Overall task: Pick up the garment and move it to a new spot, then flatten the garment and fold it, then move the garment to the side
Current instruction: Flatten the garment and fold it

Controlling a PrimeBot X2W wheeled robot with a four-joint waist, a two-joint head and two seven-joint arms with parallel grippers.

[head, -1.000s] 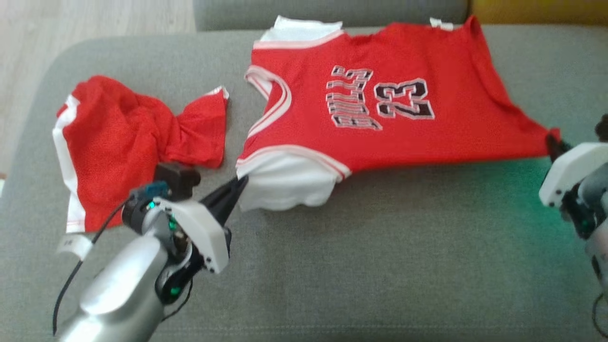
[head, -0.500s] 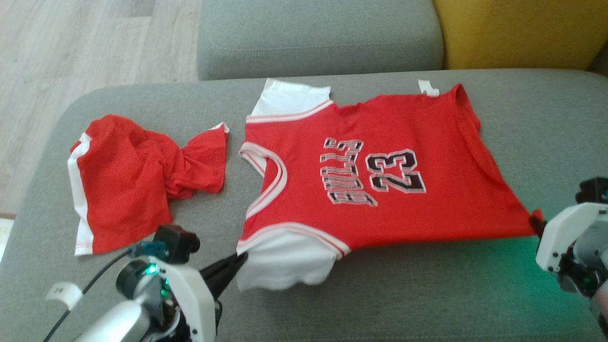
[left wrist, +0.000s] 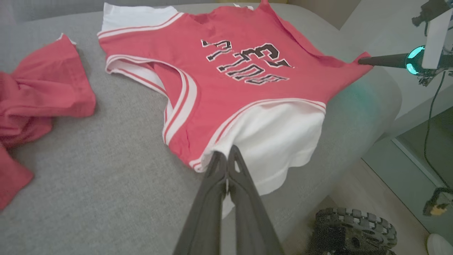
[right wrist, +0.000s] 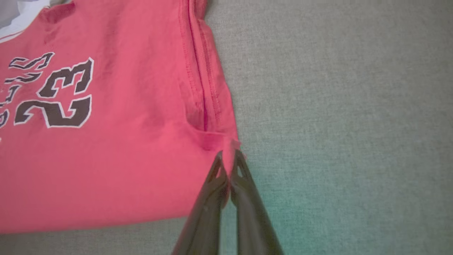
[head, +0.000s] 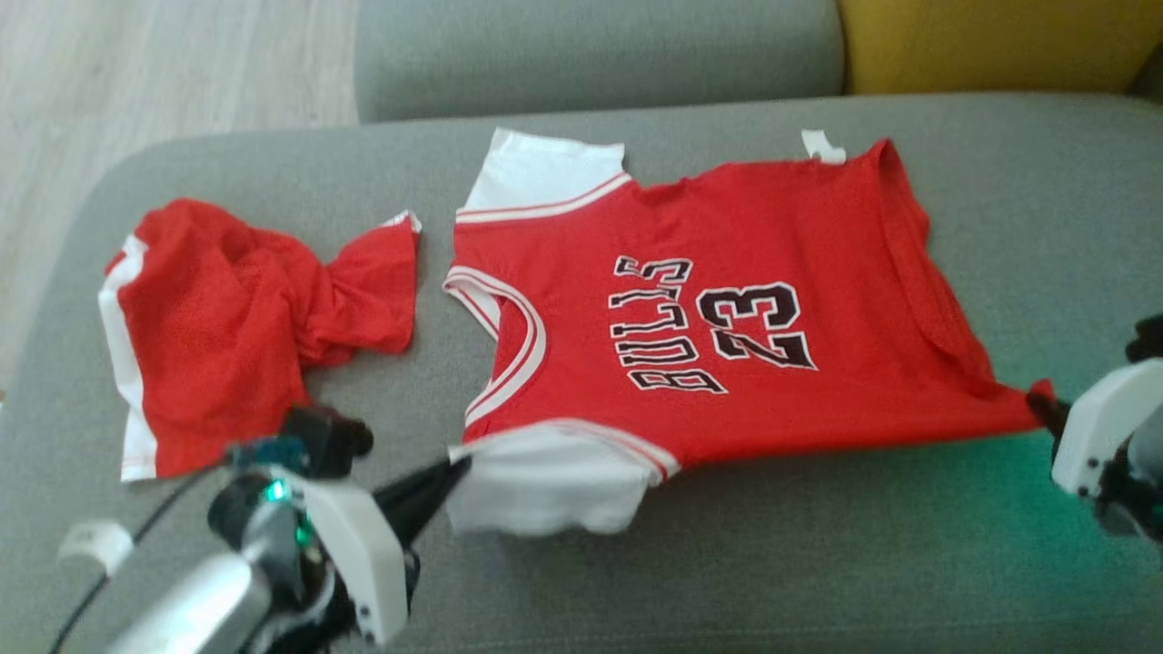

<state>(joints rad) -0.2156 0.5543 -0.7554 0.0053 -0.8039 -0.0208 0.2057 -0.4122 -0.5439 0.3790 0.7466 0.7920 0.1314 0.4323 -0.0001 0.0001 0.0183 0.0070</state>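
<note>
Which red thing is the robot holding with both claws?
On the grey sofa seat lie two red garments. The held one is the jersey spread flat in the middle, right of the crumpled shorts. Only it has white sleeves and black BULLS 23 lettering.

One jersey (head: 709,309), one pair of shorts (head: 227,327)

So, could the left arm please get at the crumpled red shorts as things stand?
Probably not yet: the left arm has its jaws shut on the jersey's white sleeve. The shorts lie close beside it with bare cushion between, so once it lets go the way looks free.
</note>
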